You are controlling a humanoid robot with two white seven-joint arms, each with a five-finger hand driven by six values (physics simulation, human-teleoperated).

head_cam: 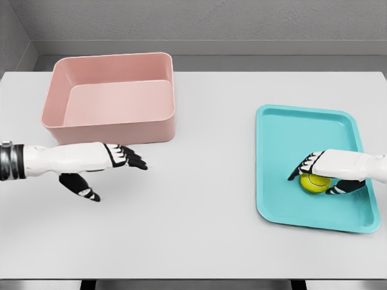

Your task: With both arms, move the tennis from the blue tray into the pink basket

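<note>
Closing round the ball [314,183] on the tray [305,121]: right hand [329,172] over it, fingers curled about it, grip looking partial. Best to seat thumb and fingers on opposite sides before lifting. Left hand [100,166] open, empty, waiting below the basket [109,124], ready for a handover.

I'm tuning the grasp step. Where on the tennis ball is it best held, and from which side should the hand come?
Probably across its middle, from above and the right. The tennis ball is round, so no side differs; it lies on the blue tray with its top partly covered by the right hand. The right hand already cups it that way, fingers over one side and thumb under the other. The left hand hovers open near the pink basket.
</note>
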